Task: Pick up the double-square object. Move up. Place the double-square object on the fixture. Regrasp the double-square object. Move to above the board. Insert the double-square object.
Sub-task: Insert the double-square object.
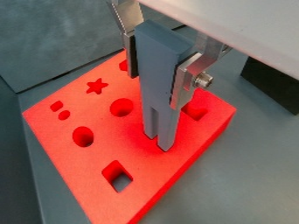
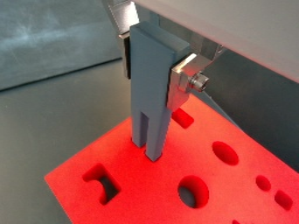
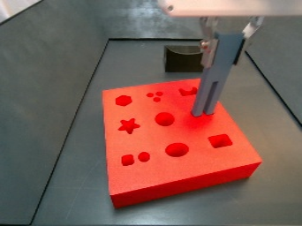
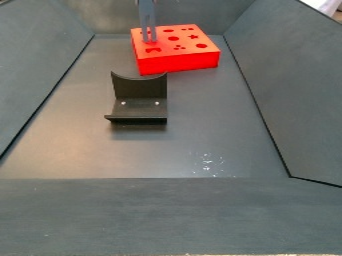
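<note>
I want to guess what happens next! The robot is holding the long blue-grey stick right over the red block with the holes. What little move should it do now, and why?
Probably a slow push straight down. The gripper holds the double-square object upright, its lower end at the top of the board. In both wrist views the tip seems to meet a recess there, though how deep it sits is unclear.

place: robotics lab test cell | enclosure: grey sloped-wall bin (image 4: pixel 54 100) | rig: dark fixture (image 4: pixel 136 100) on its floor | test piece: red board (image 3: pixel 177 150) of shaped recesses | gripper (image 3: pixel 224 40) above the board, gripping the double-square object (image 3: pixel 210 84)
</note>
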